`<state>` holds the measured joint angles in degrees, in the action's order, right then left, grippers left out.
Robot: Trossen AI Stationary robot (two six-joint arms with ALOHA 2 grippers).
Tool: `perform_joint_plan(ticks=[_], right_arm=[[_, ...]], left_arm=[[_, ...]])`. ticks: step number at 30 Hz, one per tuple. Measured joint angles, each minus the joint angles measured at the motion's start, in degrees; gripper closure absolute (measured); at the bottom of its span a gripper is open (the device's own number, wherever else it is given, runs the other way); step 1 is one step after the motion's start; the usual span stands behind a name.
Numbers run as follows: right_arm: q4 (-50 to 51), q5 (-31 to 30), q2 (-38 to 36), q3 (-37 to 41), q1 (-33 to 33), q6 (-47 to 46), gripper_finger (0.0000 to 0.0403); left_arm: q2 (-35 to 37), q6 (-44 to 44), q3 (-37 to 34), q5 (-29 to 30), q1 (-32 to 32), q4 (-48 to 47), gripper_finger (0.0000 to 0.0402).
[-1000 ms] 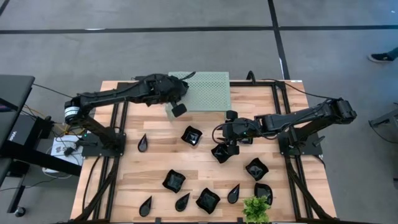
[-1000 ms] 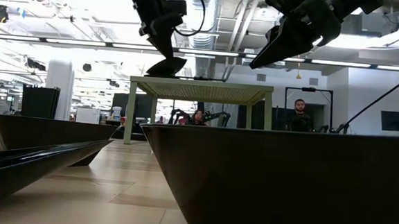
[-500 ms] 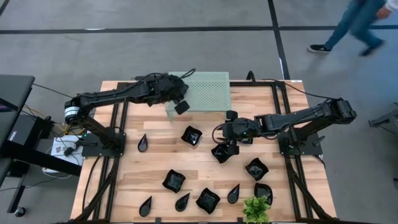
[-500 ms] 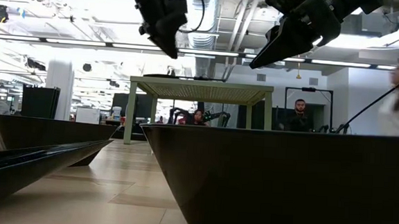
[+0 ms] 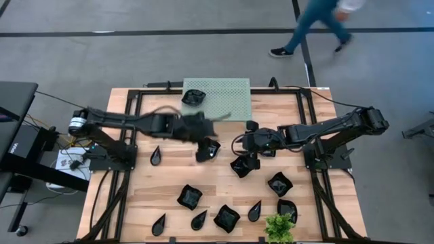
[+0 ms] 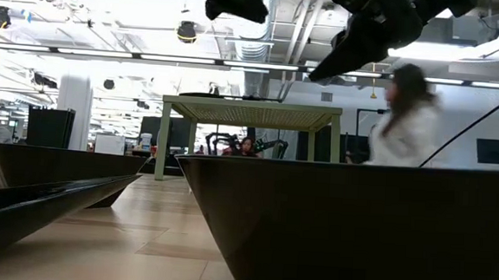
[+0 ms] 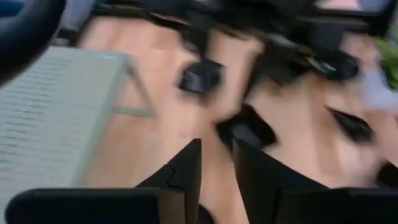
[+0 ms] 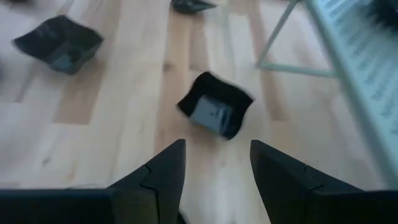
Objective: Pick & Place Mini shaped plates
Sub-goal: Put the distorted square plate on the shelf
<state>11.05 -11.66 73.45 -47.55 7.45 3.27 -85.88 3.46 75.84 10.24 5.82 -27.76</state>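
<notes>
You had one plate (image 5: 193, 96) on the stand (image 5: 227, 102) and about eleven left on the table (image 5: 169, 177), your left fingers (image 5: 203, 150) slightly parted and empty near a square plate (image 5: 212, 146), right fingers (image 5: 243, 165) spread above another (image 8: 215, 111).
</notes>
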Motion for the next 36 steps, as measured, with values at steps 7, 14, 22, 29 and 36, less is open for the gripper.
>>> perform_joint_plan(ticks=[7, 14, 22, 29, 36], right_arm=[[2.7, 0.4, 0.7, 0.0, 4.5, -6.5, 0.0228], [11.7, -0.7, 3.5, 0.0, 9.5, -19.2, 0.0228], [28.0, 1.1, 5.6, 0.0, 16.4, -30.4, 0.0228], [36.0, 11.9, 5.6, 0.0, 22.7, -39.5, 0.0228], [36.1, 11.9, 5.6, 0.0, 29.0, -47.9, 0.0228]], left_arm=[[0.4, 7.3, -7.2, 5.0, 9.5, 0.1, 0.0308], [0.4, 16.4, -14.4, 12.0, 14.4, 0.9, 0.0308], [0.4, 18.2, -18.9, 12.3, 14.9, 1.1, 0.0308], [0.4, 18.3, -19.1, 12.5, 14.8, 2.6, 0.0308], [0.4, 18.3, -19.1, 12.5, 14.8, 4.1, 0.0308]])
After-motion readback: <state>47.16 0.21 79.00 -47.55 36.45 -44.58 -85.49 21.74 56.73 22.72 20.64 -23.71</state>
